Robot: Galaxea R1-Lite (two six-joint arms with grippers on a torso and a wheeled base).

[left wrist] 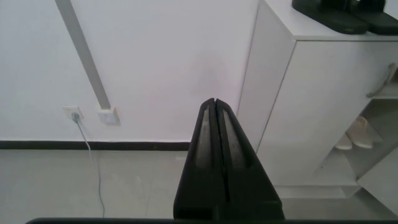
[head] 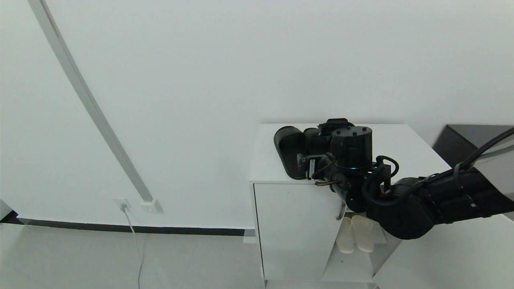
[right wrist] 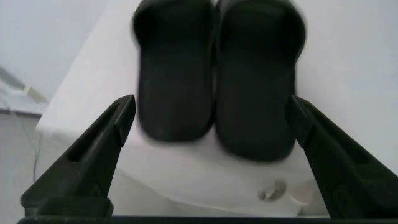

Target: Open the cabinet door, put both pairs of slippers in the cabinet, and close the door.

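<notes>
The right gripper [right wrist: 211,106] hovered at the near edge of the cabinet [head: 297,228] top, its fingers spread wide to straddle the black slippers [right wrist: 214,74], likely so both could be pinched together. The white slippers [head: 355,239] sat inside on the open shelf. The left gripper [left wrist: 215,107] hung to the cabinet's left, fingers pressed together and empty.
</notes>
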